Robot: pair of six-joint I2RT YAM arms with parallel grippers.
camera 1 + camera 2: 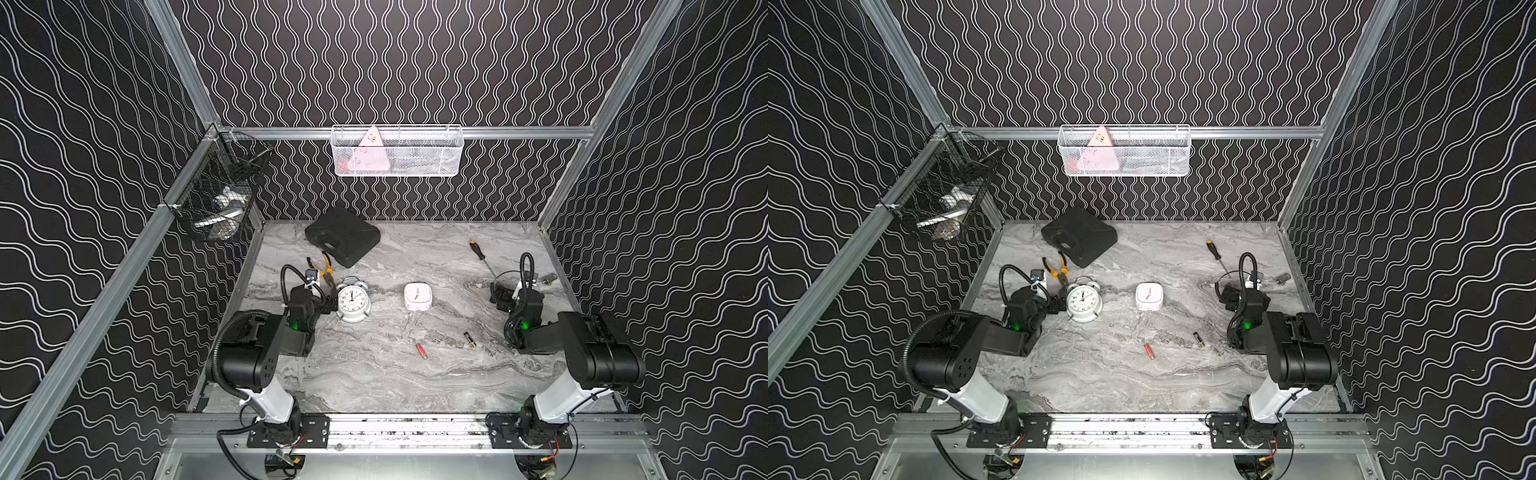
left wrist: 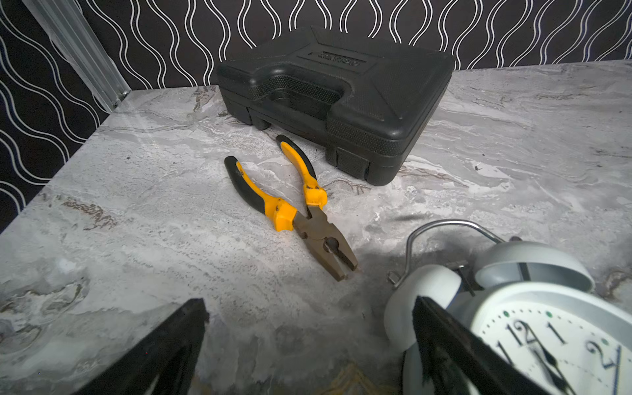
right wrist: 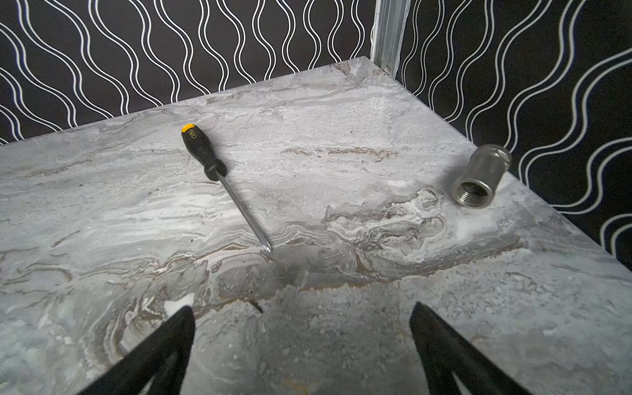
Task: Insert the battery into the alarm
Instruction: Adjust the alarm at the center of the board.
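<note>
Claws both gape wide and empty: our left gripper point(image 2: 307, 307) sits at nine o'clock of the twin-bell alarm clock point(image 1: 353, 300), our right gripper point(image 3: 301, 311) well apart. From that clock, the black battery point(image 1: 470, 339) lies untouched at four o'clock. We judge pick-up and insertion all remain.

Left wrist view: alarm clock point(image 2: 533, 318) runs off the frame edge; its dial point(image 2: 554, 349) shows only 12 to 2. One finger point(image 2: 441, 345) of my left pincer point(image 2: 309, 302) covers part of a bell point(image 2: 424, 290). In both top views that pincer sits mostly behind my own arm point(image 1: 301, 309); contact with the clock: cannot tell. Black battery point(image 1: 470, 339), lower centre-right: markings too small to read. Red item point(image 1: 421, 350) near it: too small to identify. Black basket point(image 1: 195, 195), upper left: contents blurred behind mesh.
</note>
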